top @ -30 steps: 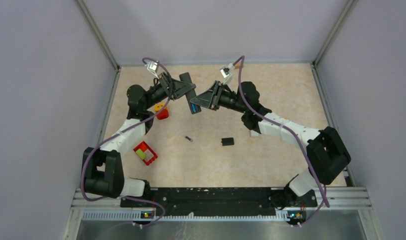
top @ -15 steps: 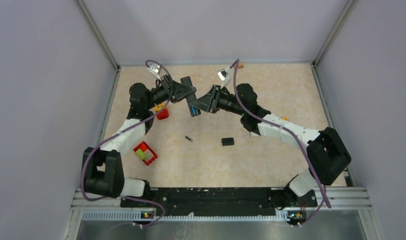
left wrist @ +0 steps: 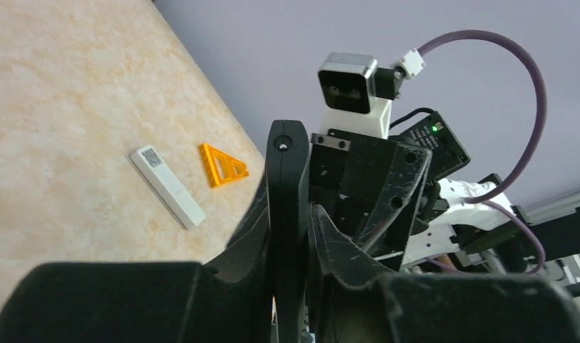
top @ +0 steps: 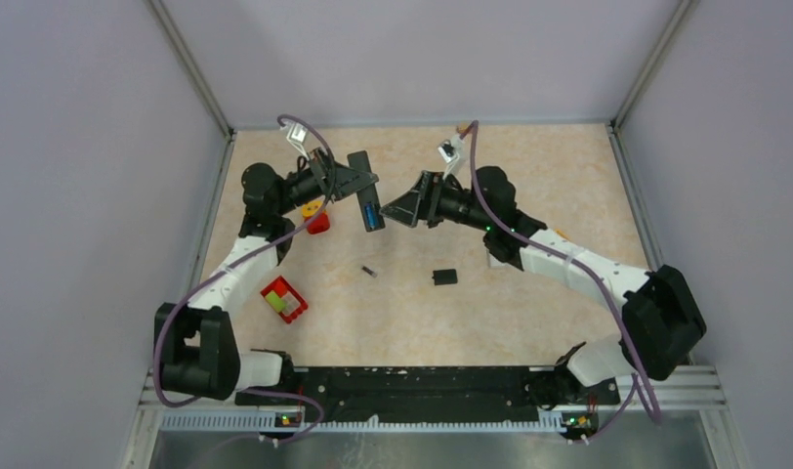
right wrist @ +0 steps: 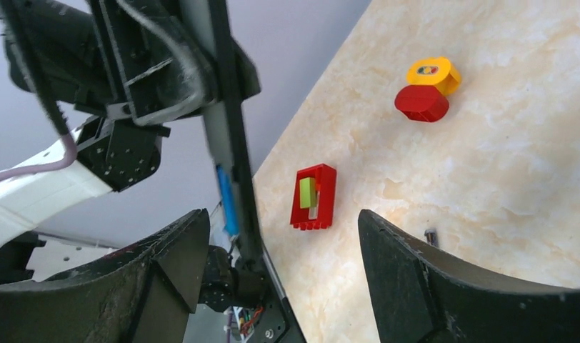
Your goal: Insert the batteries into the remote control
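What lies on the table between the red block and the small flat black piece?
One loose dark battery, roughly midway between the red block and the flat black piece, clear of both; seen in the top view.

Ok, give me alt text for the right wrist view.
The left hand holds a black remote control edge-on, a blue battery showing in it, before the open right hand. On the table beyond lie a red frame block, a red and yellow toy and a dark battery.
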Motion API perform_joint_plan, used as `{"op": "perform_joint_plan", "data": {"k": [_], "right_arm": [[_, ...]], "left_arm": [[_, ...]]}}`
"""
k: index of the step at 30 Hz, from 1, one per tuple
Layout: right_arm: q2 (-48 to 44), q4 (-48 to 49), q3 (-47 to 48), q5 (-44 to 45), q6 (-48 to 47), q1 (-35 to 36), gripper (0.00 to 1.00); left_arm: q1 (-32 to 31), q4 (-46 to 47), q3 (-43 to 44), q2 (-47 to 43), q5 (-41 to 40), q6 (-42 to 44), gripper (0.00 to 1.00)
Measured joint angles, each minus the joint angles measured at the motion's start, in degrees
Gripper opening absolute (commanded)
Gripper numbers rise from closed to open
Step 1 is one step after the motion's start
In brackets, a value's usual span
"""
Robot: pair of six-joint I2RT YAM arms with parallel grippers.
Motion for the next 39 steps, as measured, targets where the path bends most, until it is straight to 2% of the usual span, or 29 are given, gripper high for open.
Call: {"op": "perform_joint_plan", "data": {"k": [3, 8, 11, 14, 22, 27, 33, 39], "right_arm": [[-3.85, 1.51, -2.73, -0.35, -0.59, -0.11, 0.77], [-9.27, 1.95, -3.39, 1.31, -3.98, -0.11, 0.75], [-10.01, -0.85, -3.39, 4.11, -8.04, -0.09, 0.70], [-8.26, -5.97, -3.39, 8.50, -13.62, 0.83, 0.68], [7.72, -12.83, -3.08, 18.16, -25.44, 9.81, 0.57], [19.61, -15.65, 1.60, 21.90, -30.03, 14.27, 0.54], [26.88, -17.73, 9.33, 25.73, -33.33, 16.37, 0.53], [30.99, -20.13, 15.06, 29.18, -35.71, 17.38, 0.48]], "left_arm": [[1.51, -1.49, 0.00, -1.88, 0.52, 3.52, 0.00], [2.71, -10.58, 0.68, -5.53, -0.31, 12.41, 0.00], [2.89, -19.52, 2.08, -7.93, -4.61, 18.14, 0.00], [3.08, -29.38, 4.17, -10.54, -13.42, 22.97, 0.00], [3.48, -50.40, 8.76, -14.43, -41.40, 27.80, 0.00], [3.72, -58.01, 8.79, -17.53, -55.56, 28.24, 0.00], [3.76, -60.43, 8.79, -20.39, -63.69, 29.03, 0.00], [3.76, -61.61, 8.79, -21.73, -69.20, 29.59, 0.00]]}}
